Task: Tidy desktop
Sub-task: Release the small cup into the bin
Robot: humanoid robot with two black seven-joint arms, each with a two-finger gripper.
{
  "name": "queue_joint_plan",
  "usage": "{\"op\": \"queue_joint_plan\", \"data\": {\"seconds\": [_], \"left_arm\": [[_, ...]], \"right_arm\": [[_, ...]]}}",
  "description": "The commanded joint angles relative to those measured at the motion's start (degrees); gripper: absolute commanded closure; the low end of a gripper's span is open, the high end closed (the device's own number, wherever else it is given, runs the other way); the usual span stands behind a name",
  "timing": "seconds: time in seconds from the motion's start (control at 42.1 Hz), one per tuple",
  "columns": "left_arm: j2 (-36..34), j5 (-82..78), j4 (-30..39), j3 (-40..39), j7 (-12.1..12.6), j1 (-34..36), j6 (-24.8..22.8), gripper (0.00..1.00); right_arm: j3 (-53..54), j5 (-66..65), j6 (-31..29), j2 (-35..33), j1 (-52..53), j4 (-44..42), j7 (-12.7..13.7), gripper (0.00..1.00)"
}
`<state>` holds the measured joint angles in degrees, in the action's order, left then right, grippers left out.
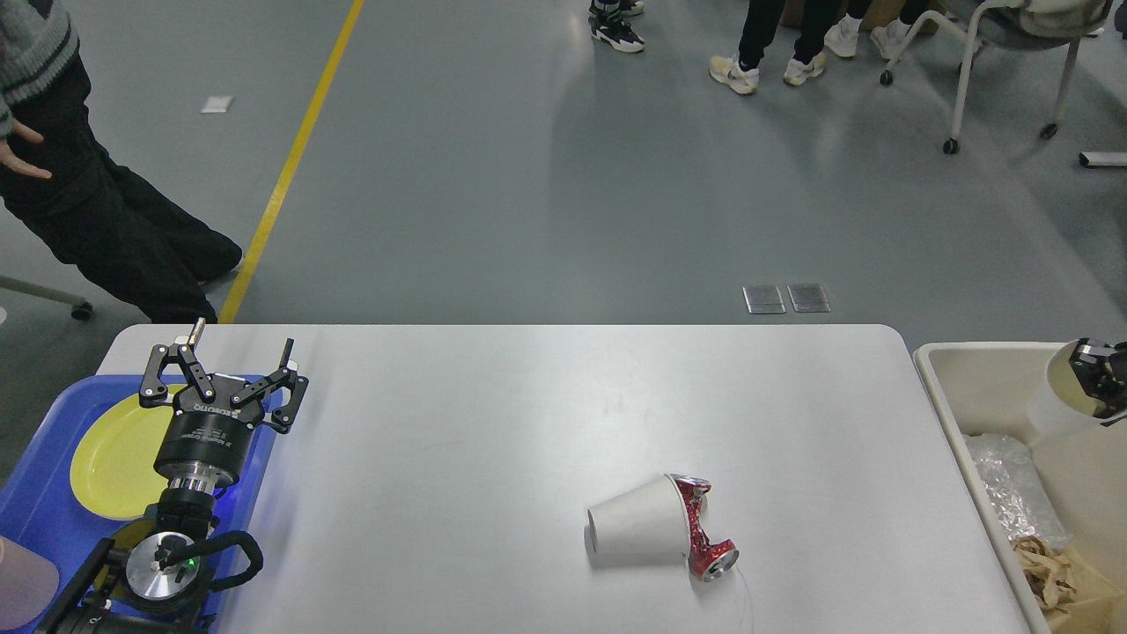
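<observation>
The white desktop [493, 414] fills the lower half of the view. A white paper cup [636, 530] lies on its side near the front middle, touching a crushed red can [704, 528]. My left gripper [231, 363] is open and empty at the left end, above the edge of a blue tray [35, 493]. My right gripper [1101, 386] shows only at the right edge, shut on a second white paper cup [1061, 396], held over the cream bin [986, 379].
The blue tray holds a yellow plate [110, 458]. The cream bin right of the table holds crumpled plastic [1012, 493] and paper scraps [1052, 572]. A person [79, 220] stands beyond the table's left corner. More feet and a chair are farther back.
</observation>
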<state>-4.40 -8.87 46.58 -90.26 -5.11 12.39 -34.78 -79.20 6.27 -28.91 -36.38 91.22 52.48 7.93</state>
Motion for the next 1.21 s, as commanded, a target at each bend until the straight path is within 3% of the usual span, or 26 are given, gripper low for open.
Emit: {"op": "queue_joint_plan", "data": {"seconds": [0.0,0.214,0.333,0.57,1.045,1.069,1.188], "left_arm": [[0.00,0.00,0.00,0.00,0.01,0.00,0.07,0.04],[0.00,0.00,0.00,0.00,0.01,0.00,-0.02,0.04],[0.00,0.00,0.00,0.00,0.01,0.00,-0.02,0.04],[0.00,0.00,0.00,0.00,0.01,0.00,-0.02,0.04],[0.00,0.00,0.00,0.00,0.01,0.00,-0.02,0.04],[0.00,0.00,0.00,0.00,0.01,0.00,-0.02,0.04],[0.00,0.00,0.00,0.00,0.01,0.00,-0.02,0.04]], "right_arm": [[6.24,0.85,4.56,-0.36,-13.51,-9.67,-0.01,1.00],[14.24,0.76,19.67,-0.01,-33.28,-19.25,0.07,1.00],[18.71,0.85,25.30,4.90,-43.82,-27.76,0.25,1.00],[24.79,0.85,29.70,13.08,-57.82,-43.60,1.39,1.00],[24.80,0.76,32.25,14.93,-59.58,-43.96,2.36,1.00],[24.79,0.76,32.25,14.93,-59.58,-43.96,2.36,0.96],[25.15,0.76,32.34,14.93,-59.49,-43.70,2.27,0.29]]}}
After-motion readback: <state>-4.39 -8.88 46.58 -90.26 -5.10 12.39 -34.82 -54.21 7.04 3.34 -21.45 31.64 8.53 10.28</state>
